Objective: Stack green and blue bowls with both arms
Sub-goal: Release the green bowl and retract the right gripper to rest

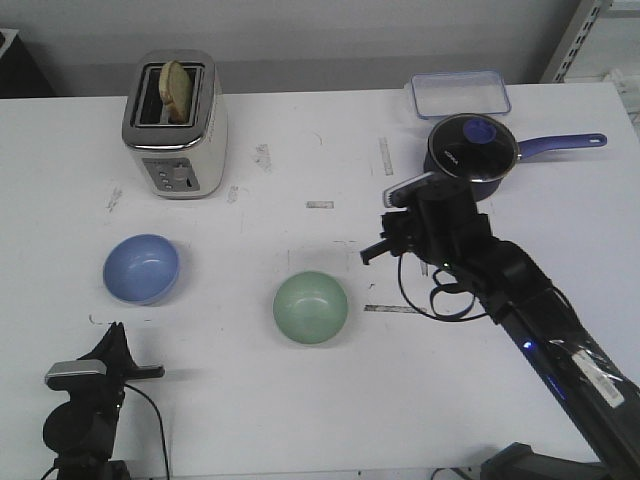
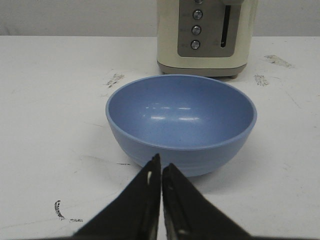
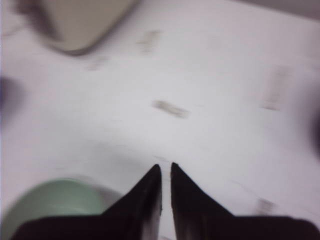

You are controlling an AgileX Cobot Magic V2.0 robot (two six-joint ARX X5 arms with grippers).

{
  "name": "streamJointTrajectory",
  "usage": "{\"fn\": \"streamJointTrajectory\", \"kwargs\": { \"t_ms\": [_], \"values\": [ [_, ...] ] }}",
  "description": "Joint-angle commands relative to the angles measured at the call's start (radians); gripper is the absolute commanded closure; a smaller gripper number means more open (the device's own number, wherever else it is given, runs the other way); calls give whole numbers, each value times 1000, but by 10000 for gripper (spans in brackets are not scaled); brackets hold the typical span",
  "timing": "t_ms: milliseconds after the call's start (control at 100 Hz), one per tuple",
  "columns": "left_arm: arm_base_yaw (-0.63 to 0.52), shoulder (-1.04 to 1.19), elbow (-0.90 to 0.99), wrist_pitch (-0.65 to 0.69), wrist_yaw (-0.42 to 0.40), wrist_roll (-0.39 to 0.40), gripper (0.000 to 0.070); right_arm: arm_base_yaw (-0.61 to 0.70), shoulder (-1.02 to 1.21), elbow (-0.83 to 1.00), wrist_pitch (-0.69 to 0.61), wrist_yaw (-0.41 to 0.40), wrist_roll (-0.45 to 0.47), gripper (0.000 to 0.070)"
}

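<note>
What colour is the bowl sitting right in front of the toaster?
Light periwinkle blue. The blue bowl shows best in the left wrist view, with the cream toaster behind it.

2 bowls, blue bowl (image 2: 181, 120) ahead of left jaws and green bowl (image 1: 311, 307): smooth satin plastic. Toaster (image 1: 176, 122): brushed metal, cream gloss. Surface (image 1: 300, 400): matt white, scuffed. Jaws matt black.

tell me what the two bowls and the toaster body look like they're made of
Blue bowl: likely matte plastic or melamine, with soft, dull highlights inside. Green bowl: seemingly the same, evenly coloured. Toaster: cream-painted body with a shiny, reflective metal-looking top.
</note>
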Motion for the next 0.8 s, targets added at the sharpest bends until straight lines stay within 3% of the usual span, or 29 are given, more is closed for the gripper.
{"fn": "streamJointTrajectory", "kwargs": {
  "t_ms": [0,150,530,790],
  "values": [
    [0,-1,-20,10,1,-2,699,-24,-33,2,-23,35,-53,700],
    [0,-1,-20,10,1,-2,699,-103,-161,-129,11,45,-56,700],
    [0,-1,-20,9,0,-2,699,-208,-679,-717,212,45,-40,700],
    [0,-1,-20,16,1,-2,699,-209,-989,-870,211,45,-41,700]
  ]
}}
